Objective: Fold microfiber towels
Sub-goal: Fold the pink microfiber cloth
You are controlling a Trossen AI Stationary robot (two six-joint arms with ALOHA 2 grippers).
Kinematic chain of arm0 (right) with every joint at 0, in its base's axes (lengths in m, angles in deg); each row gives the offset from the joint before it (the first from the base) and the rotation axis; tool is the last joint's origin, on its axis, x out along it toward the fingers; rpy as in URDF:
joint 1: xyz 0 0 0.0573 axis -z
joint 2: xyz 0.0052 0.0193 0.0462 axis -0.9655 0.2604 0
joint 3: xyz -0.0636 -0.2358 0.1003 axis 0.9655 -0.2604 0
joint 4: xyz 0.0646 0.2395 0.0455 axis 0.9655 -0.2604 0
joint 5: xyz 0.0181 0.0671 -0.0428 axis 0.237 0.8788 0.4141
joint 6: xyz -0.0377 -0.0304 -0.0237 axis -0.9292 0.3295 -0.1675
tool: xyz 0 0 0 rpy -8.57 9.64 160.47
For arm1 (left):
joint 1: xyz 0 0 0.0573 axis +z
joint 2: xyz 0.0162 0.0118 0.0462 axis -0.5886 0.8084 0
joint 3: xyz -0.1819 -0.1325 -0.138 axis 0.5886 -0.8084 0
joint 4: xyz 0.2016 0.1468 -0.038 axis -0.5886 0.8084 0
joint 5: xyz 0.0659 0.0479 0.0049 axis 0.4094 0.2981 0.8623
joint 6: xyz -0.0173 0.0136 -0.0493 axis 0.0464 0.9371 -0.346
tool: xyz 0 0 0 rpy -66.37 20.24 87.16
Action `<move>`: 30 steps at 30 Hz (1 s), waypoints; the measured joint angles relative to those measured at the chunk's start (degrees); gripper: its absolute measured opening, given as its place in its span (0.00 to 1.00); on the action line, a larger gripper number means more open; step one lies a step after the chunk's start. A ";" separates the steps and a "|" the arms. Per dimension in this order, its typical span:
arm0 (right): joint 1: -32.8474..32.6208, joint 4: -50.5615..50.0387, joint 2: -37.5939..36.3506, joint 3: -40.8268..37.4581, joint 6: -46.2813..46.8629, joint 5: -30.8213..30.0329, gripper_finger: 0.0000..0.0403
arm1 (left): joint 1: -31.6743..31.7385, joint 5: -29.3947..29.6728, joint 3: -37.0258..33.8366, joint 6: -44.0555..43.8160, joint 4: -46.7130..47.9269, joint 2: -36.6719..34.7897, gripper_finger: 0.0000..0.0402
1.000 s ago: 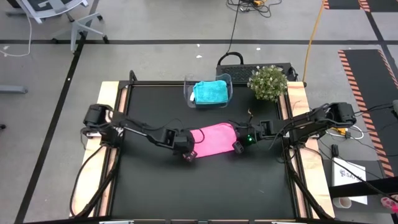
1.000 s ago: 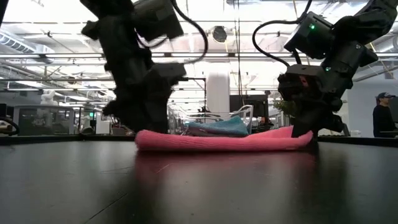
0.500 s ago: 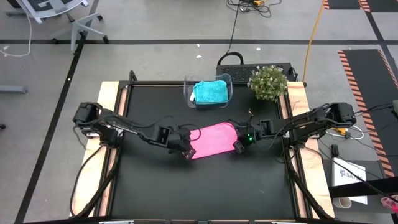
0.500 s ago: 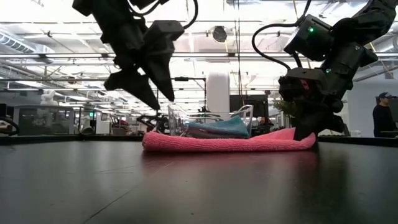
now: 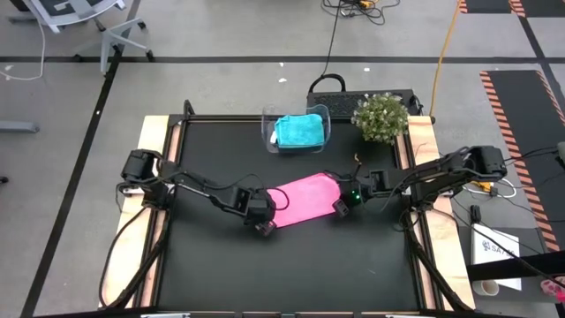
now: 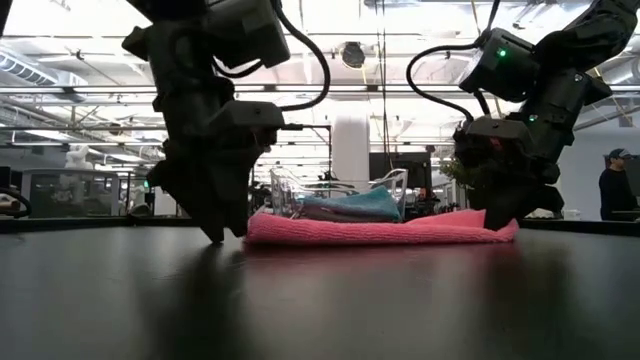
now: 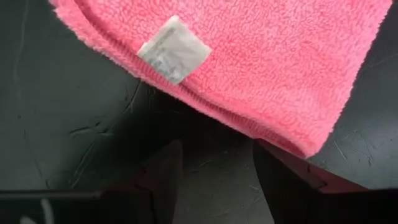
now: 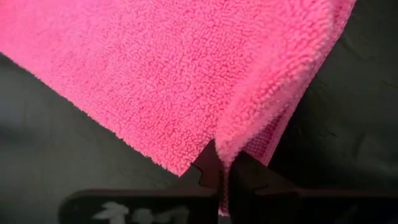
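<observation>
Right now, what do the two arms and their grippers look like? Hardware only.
Both arms are dark, jointed, with black cables looping along the links. The left gripper and right gripper each end in two dark tapered fingers. The right arm carries a lit green indicator near the wrist. No readable markings.

Overhead, table-level, two close wrist views

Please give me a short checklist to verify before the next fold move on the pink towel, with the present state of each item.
1. Right gripper shut on the pink towel edge: ok.
2. Left gripper open, beside the towel's tagged end, nothing between its fingers: ok.
3. Left gripper gripping its end: not ok.
4. Towel lying flat on the table: ok.
5. Teal towel in the clear bin, away from the fold: ok.
6. Pink towel's edges aligned: cannot tell.
</observation>
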 joint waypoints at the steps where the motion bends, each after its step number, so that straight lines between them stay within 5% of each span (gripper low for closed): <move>1: 0.12 -0.29 -0.12 0.00 0.00 0.00 0.00 | 0.00 0.04 0.04 0.01 -0.27 0.16 0.50; 16: 1.11 -10.07 -5.60 6.44 -1.10 -3.11 0.00 | 1.59 -0.19 0.02 0.26 -1.76 0.02 0.50; 25: 1.04 -16.52 1.69 22.06 -10.02 -4.16 0.00 | 2.78 0.52 0.00 0.66 -2.51 0.02 0.50; 30: -0.34 -14.47 10.49 29.39 -13.78 0.02 0.00 | 2.91 0.49 0.00 0.96 -3.10 -0.01 0.50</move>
